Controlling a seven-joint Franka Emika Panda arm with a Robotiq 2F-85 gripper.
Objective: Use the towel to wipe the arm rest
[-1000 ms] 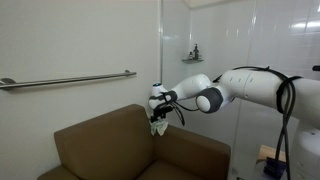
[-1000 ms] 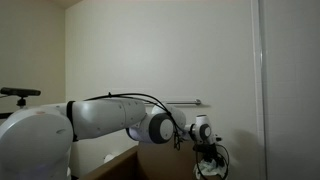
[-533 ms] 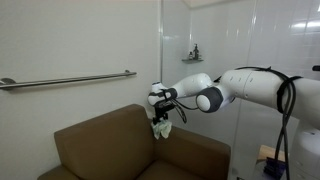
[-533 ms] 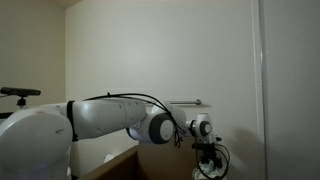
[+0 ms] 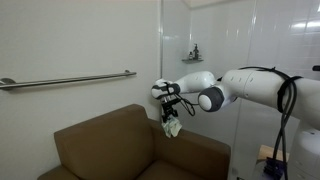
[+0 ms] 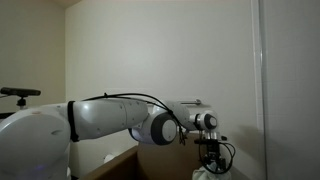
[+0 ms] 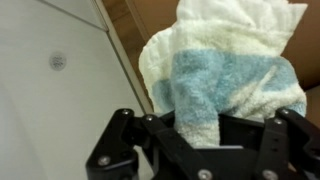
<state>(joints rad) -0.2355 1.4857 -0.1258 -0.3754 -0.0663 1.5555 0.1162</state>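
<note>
My gripper (image 5: 171,110) is shut on a white towel with a light blue stripe (image 7: 225,75). In an exterior view the towel (image 5: 173,127) hangs bunched below the fingers, just above the brown sofa's arm rest (image 5: 195,150). In the other exterior view the gripper (image 6: 211,152) and towel (image 6: 210,172) show at the bottom edge. In the wrist view the towel fills the space between the black fingers (image 7: 130,140), with brown sofa surface (image 7: 150,20) behind it.
A metal grab bar (image 5: 65,80) runs along the white wall above the sofa back (image 5: 100,135). A glass partition edge (image 5: 161,50) stands right behind the arm rest. A small shelf with bottles (image 5: 192,55) hangs beyond it.
The gripper has moved with the towel along the arm rest, away from the sofa back, and sits slightly higher. It stays shut on the towel.
</note>
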